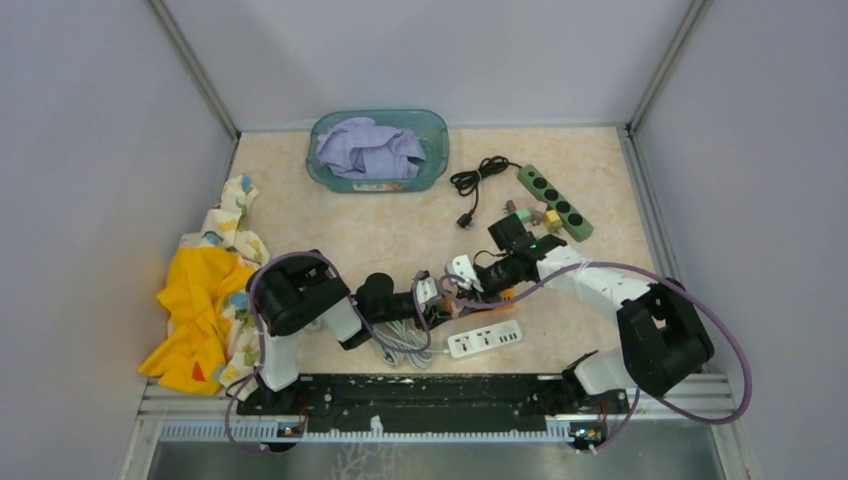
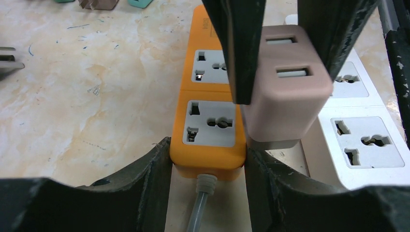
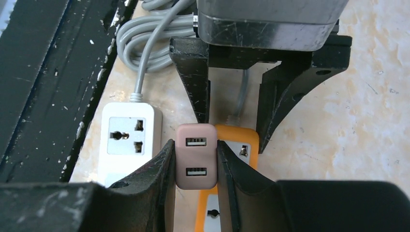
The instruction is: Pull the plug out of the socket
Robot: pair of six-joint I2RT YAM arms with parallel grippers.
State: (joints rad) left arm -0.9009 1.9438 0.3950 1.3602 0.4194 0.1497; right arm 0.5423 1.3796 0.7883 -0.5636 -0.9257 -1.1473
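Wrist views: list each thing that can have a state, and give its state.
pink USB charger, gripped, apparently unplugged.
orange power strip, clamped; visible sockets empty.
white power strip, visible sockets empty.
left pincer, shut on orange power strip.
right pincer, shut on pink USB charger.

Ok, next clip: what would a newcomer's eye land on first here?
The pink plug pinched in the right jaws at the centre of the table, by the orange strip whose cord end the left jaws clamp. After that, the bright yellow cloth heaped at the left edge.
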